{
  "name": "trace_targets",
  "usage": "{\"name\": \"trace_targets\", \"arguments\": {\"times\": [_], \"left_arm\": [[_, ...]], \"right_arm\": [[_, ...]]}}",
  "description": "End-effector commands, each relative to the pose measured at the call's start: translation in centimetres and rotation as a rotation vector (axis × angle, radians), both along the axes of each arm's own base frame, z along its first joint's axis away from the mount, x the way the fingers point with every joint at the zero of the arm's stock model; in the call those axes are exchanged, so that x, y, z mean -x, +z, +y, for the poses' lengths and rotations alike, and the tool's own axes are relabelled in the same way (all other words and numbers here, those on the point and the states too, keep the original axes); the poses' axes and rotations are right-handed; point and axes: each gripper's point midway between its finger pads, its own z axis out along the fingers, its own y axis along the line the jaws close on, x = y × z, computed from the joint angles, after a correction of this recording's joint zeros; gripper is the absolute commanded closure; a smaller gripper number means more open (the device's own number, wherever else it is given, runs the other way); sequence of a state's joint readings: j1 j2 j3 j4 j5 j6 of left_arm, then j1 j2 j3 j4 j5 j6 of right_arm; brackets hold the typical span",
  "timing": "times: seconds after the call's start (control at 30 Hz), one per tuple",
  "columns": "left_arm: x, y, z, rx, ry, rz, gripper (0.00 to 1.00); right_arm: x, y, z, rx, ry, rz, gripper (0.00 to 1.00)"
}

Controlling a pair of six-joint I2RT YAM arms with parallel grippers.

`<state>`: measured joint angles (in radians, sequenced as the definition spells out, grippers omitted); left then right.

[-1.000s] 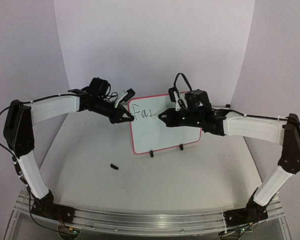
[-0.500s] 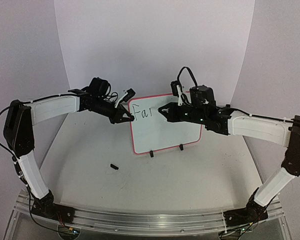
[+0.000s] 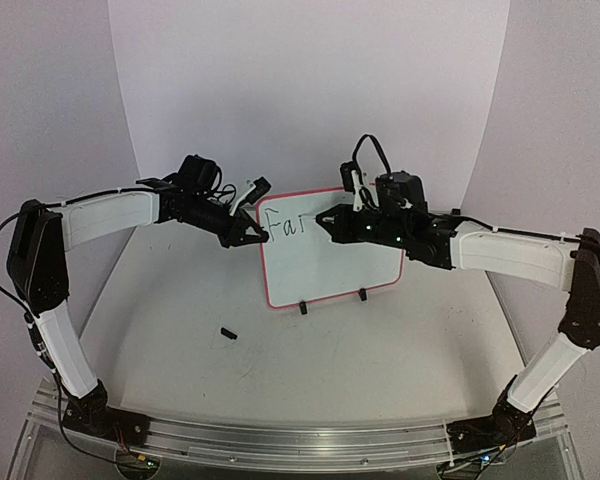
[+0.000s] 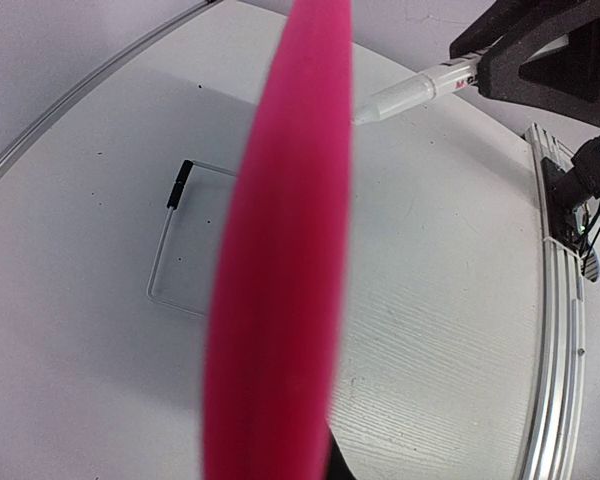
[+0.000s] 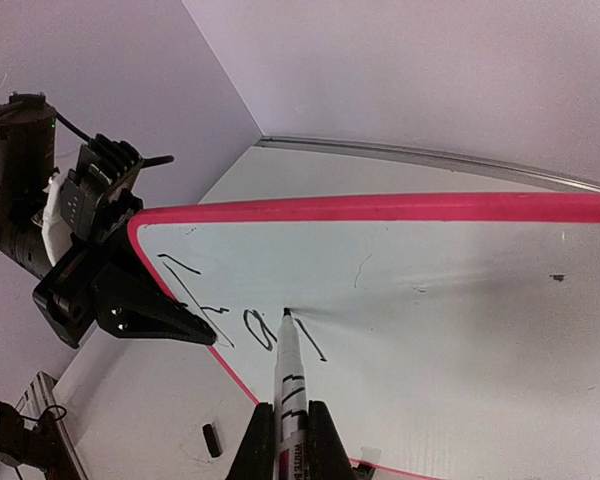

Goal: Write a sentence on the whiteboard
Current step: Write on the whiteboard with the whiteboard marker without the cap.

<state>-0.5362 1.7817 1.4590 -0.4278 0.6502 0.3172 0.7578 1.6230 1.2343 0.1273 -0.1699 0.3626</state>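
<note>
While inking the sentence point(image 3: 283, 226), "Fai" showing, on the whiteboard point(image 3: 332, 258) upright at tabletop point(image 3: 380, 350) centre, with right gripper point(image 5: 285, 440) jaws clamped on the marker point(image 5: 288, 385) and left gripper point(image 3: 258, 238) jaws pinching its 9 o'clock edge: could shove the board backward through excess tip pressure, wobbling strokes; could smear wet letters.

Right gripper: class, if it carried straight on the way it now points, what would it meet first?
The whiteboard: the marker clamped in the right gripper points at its face, tip seemingly touching beside the written letters.
</note>
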Motion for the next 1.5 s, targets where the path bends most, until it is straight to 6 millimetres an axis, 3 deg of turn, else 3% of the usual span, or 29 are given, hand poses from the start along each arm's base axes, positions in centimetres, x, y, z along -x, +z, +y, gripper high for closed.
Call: {"name": "trace_targets", "arguments": {"times": [0.0,0.4,0.7,0.93,1.47], "left_arm": [[-0.4,-3.3,1.0,-0.125,0.033,0.016,1.0],[-0.4,-3.5,0.9,-0.129,0.033,0.017,1.0],[-0.4,-3.5,1.0,-0.131,0.034,0.018,1.0],[-0.3,-3.4,0.9,-0.131,0.031,0.017,1.0],[-0.3,-3.4,0.9,-0.135,0.032,0.011,1.0]], "right_arm": [[-1.1,2.4,0.3,-0.042,-0.024,-0.066,1.0],[-1.4,2.1,-0.1,-0.033,-0.052,-0.071,1.0],[1.0,4.5,-0.7,-0.091,0.014,-0.095,1.0],[0.6,2.6,-1.7,-0.06,-0.044,-0.061,1.0],[-0.8,0.9,-0.8,-0.029,-0.063,-0.036,1.0]]}}
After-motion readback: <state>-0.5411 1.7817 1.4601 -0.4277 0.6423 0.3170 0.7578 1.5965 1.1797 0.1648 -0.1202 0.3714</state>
